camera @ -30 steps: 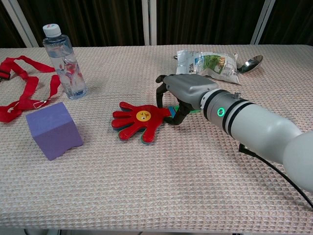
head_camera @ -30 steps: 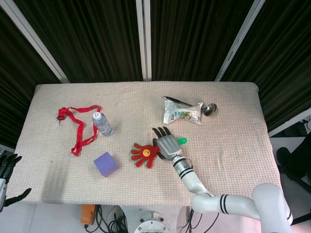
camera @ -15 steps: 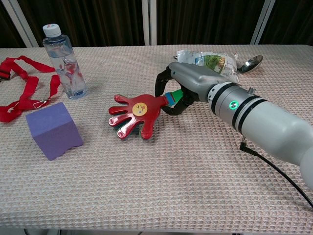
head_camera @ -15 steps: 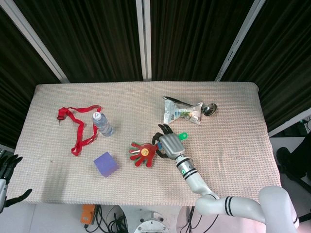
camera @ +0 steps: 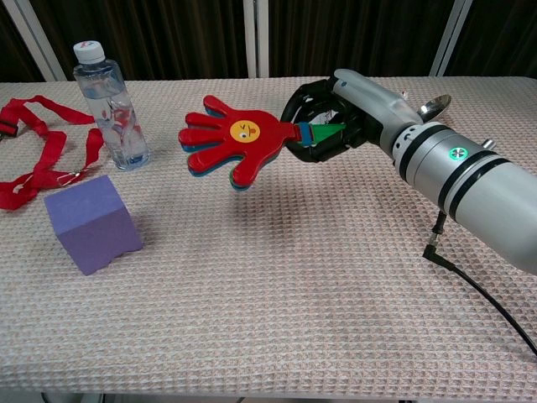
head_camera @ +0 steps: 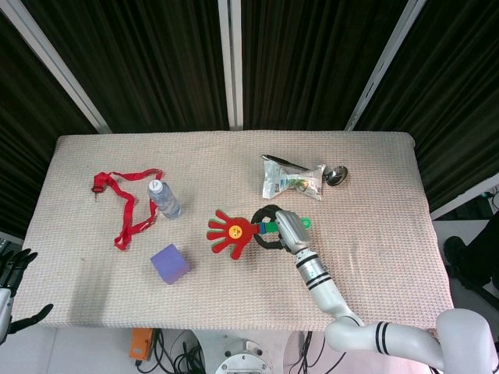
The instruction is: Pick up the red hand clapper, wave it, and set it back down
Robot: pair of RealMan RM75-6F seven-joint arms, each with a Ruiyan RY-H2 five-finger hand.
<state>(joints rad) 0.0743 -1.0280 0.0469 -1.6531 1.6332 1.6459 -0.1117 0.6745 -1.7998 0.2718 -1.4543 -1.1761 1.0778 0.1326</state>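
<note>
Nearest the robot, the left hand [head_camera: 14, 290] is seen at the table's near-left edge, off the cloth, with its fingers spread and nothing held. A purple cube [camera: 91, 223] is noted on the near-left part of the table [camera: 277, 327].

Further in, the red hand clapper [camera: 232, 140] is held clear of the cloth, a shadow being visible beneath it in the chest view. Its green handle is gripped by the right hand [camera: 329, 117], whose fingers are curled closed around it; the red palm is pointed toward the robot's left, roughly level.

Beyond, a water bottle [camera: 111, 105] is seen upright, with a red lanyard [camera: 42, 159] just beside it. A snack packet [head_camera: 292, 181] and a spoon [head_camera: 336, 175] are recorded toward the far right.

Step in hand, as judged: the pick-up is complete and the wave is due. A side-to-side or up-and-down swing at the wrist is called for, with the grip kept firm on the handle and the bottle kept clear, before the clapper is lowered back.
</note>
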